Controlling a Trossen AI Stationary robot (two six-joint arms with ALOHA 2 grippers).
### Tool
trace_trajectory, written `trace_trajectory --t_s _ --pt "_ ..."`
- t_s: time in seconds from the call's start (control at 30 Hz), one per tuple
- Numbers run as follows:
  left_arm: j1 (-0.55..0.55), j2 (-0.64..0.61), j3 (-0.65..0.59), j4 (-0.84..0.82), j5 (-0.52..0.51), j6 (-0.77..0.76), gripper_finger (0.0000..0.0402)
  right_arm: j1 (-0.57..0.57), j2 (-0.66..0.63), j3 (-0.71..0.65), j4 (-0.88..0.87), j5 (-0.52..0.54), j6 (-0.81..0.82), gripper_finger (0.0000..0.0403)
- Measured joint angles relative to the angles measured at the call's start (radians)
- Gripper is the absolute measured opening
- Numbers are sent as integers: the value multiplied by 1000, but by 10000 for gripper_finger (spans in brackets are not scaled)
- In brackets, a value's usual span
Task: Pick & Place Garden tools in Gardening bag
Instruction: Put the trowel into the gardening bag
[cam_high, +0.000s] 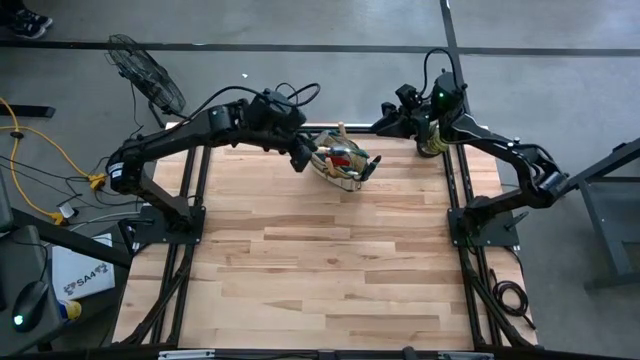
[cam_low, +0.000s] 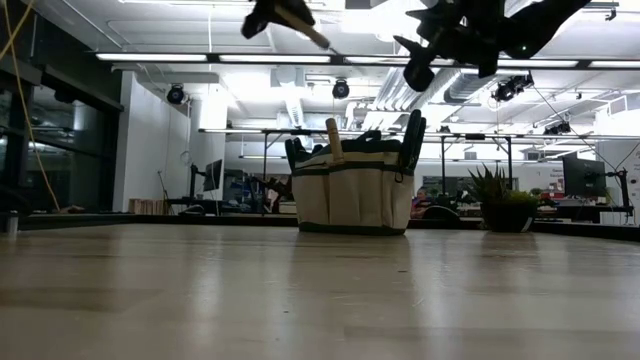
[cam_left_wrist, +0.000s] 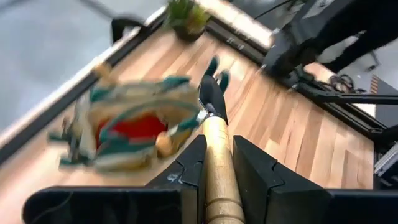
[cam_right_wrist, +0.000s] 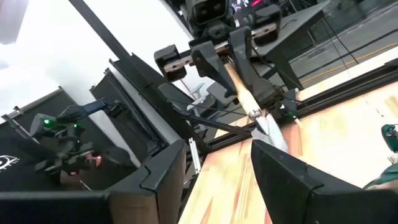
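Trowel (cam_left_wrist: 214, 146) found clamped by its wooden handle between the closed fingers (cam_left_wrist: 186, 171) of the left gripper (cam_high: 304, 156), blade pointing away from the wrist; the same tool seen from the right wrist view as a pale handle with a silver blade (cam_right_wrist: 254, 107), held in the air. Positioned just beside and above the gardening bag (cam_high: 342, 160), which stood upright on the table (cam_high: 330, 270) near its far edge, roughly midway between the arms. Noted inside the bag: a red cloth piece (cam_left_wrist: 134, 129), a wooden handle (cam_low: 334, 137) sticking up past the rim, and dark green pruner handles (cam_low: 412, 140) at one end. Bag recorded as beige with dark green trim (cam_low: 352, 195). Right gripper (cam_high: 392, 112) held off to the bag's right near the far right corner of the table, fingers (cam_right_wrist: 158, 171) spread apart and holding nothing. Small potted plant (cam_low: 505, 200) observed by that same corner, apart from the bag.
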Motion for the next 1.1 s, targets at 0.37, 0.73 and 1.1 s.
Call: trace_trajectory --t_s 0.37,0.73,1.1 --pt "48 4 19 -254 -26 -319 53 -5 0 0 -28 5 -22 175" --pt "94 49 19 -329 17 -386 53 -6 1 0 -74 27 -64 175" --pt "153 122 19 -335 102 -386 53 -6 1 0 -87 26 -87 175"
